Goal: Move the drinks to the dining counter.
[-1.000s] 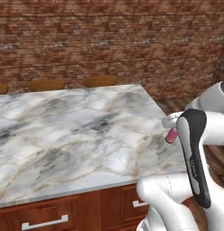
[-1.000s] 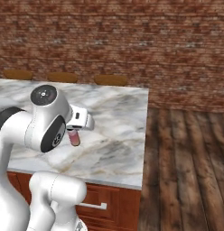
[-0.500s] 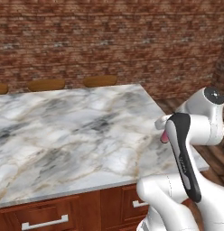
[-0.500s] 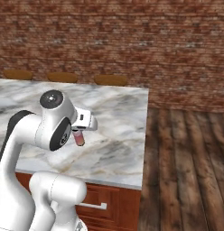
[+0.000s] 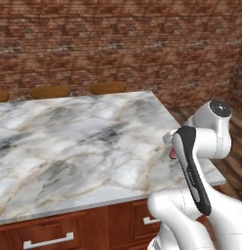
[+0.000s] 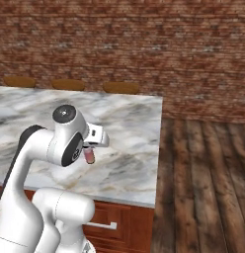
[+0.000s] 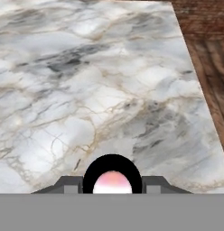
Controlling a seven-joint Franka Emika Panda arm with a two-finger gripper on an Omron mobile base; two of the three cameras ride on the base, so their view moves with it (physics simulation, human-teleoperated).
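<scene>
One of the drinks, a slim pink bottle (image 5: 172,154), hangs just above the right end of the dining counter (image 5: 69,146). My gripper (image 5: 170,146) is shut on the bottle, mostly behind my own forearm in the left base view. From the right base view the bottle (image 6: 88,156) hangs below the gripper (image 6: 90,147) over the marble top (image 6: 129,123). In the hand view the bottle (image 7: 112,179) sits between the fingertips (image 7: 71,184) of the gripper (image 7: 112,184), with the marble (image 7: 86,90) spread out below.
Round wooden stools (image 5: 50,91) (image 6: 119,87) line the counter's far side before a brick wall. Reddish drawers with silver handles (image 5: 49,240) face me. The counter's right edge (image 6: 159,148) drops to dark wood floor (image 6: 208,173).
The bottle in my gripper has sunk a little toward the marble top. My arm's upper joints have swung, the elbow moving outward.
</scene>
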